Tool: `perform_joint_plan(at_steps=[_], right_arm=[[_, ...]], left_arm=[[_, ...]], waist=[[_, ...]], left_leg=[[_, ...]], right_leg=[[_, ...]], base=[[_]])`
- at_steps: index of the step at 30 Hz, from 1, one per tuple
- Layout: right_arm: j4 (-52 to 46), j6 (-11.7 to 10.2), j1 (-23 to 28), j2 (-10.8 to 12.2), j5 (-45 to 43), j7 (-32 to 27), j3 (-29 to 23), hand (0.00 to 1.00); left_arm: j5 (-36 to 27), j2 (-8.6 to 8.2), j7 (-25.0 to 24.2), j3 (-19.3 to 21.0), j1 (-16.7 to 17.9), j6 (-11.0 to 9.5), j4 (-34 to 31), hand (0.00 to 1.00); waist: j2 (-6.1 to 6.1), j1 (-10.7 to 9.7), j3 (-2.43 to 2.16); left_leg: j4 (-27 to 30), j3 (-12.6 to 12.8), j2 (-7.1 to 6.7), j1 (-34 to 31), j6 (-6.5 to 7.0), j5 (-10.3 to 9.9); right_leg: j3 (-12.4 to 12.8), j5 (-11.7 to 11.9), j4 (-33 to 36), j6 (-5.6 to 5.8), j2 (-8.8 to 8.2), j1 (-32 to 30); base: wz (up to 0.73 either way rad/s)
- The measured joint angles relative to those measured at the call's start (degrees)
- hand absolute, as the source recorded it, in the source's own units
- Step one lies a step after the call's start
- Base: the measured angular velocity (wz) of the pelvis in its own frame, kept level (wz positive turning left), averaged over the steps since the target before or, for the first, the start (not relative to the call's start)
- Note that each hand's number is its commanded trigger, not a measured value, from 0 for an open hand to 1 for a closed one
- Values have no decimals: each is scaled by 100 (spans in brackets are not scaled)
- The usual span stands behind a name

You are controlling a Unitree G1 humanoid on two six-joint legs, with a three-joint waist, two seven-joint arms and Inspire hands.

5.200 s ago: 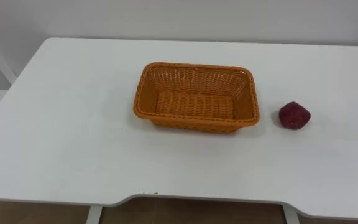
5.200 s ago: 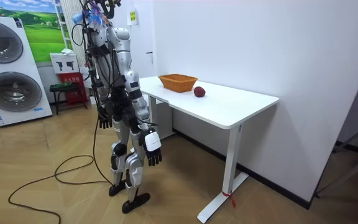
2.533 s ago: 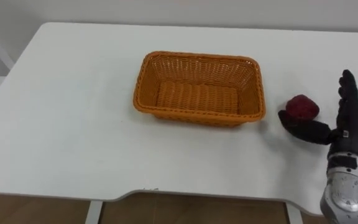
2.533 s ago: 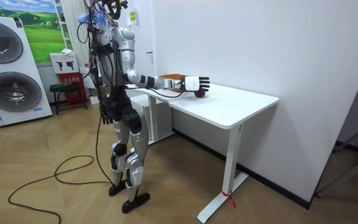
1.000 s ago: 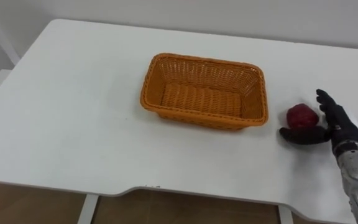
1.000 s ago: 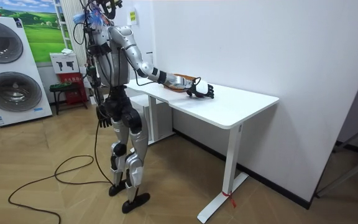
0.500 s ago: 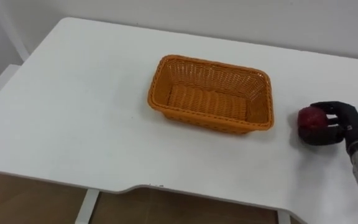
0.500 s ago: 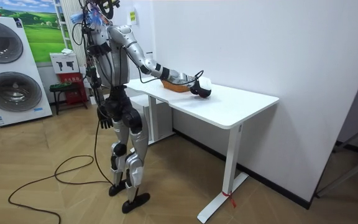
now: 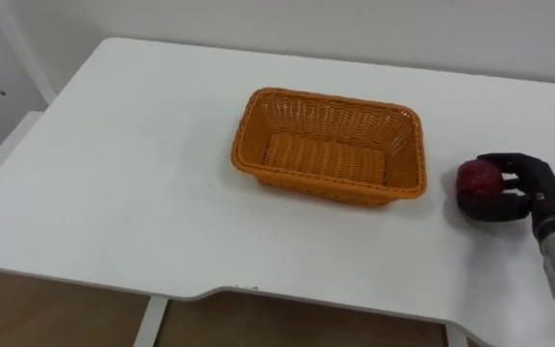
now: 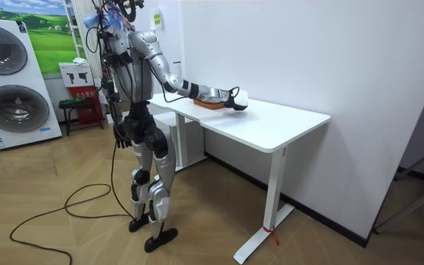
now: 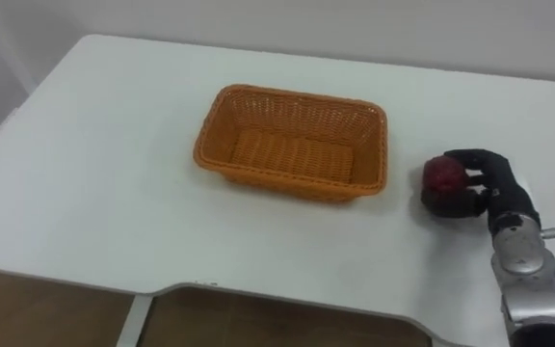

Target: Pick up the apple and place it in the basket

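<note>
- We are curling our right hand around the apple, with fingers arching over its top and the thumb tucking in below, so the hand is closing on the fruit from the apple's right side.
- We are holding the apple near the right end of the table, low over the white top. We cannot tell whether it is resting on the surface or just clear of it.
- We are reading the basket as the likely goal. It is lying to our left of the hand, close to the apple but not touching it, with its near right corner the closest part.
- We are noting that the basket's long axis is running left to right across the table, so a short sideways carry over its right-hand short wall looks like the way in. The wall is standing higher than the apple's base, so the move is calling for a lift first.
- We are reaching forward with the right arm stretched out over the table while standing at its edge, and the left hand is hanging idle by the hip, far from the apple.
</note>
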Motion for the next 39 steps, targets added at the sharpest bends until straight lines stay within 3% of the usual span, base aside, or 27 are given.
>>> perform_joint_plan(at_steps=[4, 6, 11, 18, 19, 20, 27, 35, 39], right_arm=[[-1353, -7, 285, 59, 111, -275, -42, 100], [-2185, -68, 449, 258, 315, -335, -79, 100], [-2995, -73, 613, 455, 380, -313, -35, 100], [-3676, -66, 679, 481, 274, 56, 260, 100], [-3723, -65, 679, 481, 229, 106, 308, 67], [-3823, -65, 679, 481, 136, 233, 415, 0], [-4004, -41, 680, 485, -55, 1070, 1286, 0], [-4251, -1, 679, 493, -362, 1378, 1475, 0], [-4251, 0, 679, 607, -439, 1425, 1475, 0]], left_arm=[[-22, -16, 1, 29, 24, -4, 19, 0], [-21, -54, 5, 30, 40, -6, 20, 0], [18, -141, 14, 26, 89, -32, -11, 0], [27, -148, 22, 24, 116, -37, -53, 0], [22, -148, 30, 15, 110, -38, -56, 0], [14, -147, 49, -39, 86, -39, -56, 0], [5, -121, -6, -543, -164, -86, 86, 0], [-12, -134, -130, -551, -254, -76, 258, 0], [-11, -144, -138, -550, -254, -35, 317, 0]], waist=[[9, -17, 19], [8, -58, 27], [47, -66, 52], [76, -75, 44], [75, -77, 43], [70, -85, 41], [6, 68, 28], [-37, 213, 54], [-24, 228, 67]], left_leg=[[-1, 26, 3, 8, 0, 0], [-2, 29, 3, 11, 0, 0], [-36, 77, 7, 0, 0, -1], [-31, 89, 23, -32, -1, -1], [-30, 89, 25, -36, -1, -1], [-29, 86, 25, -43, -1, -1], [-14, 106, 32, -103, -1, -1], [-14, 75, 32, -138, -1, -1], [-13, 74, 32, -140, -1, -1]], right_leg=[[41, 0, -6, 0, 6, -3], [44, 0, -11, 0, 14, 1], [64, 1, 4, 2, 23, -52], [84, 2, 23, 1, 33, -98], [90, 2, 21, 1, 35, -98], [99, 3, 16, 0, 37, -104], [184, 15, 12, -6, 45, -170], [88, 22, -13, -6, 32, -182], [78, 23, -14, -6, 32, -182]], base=[[-3], [0], [-4], [-2], [0], [0], [-2], [2], [0]])
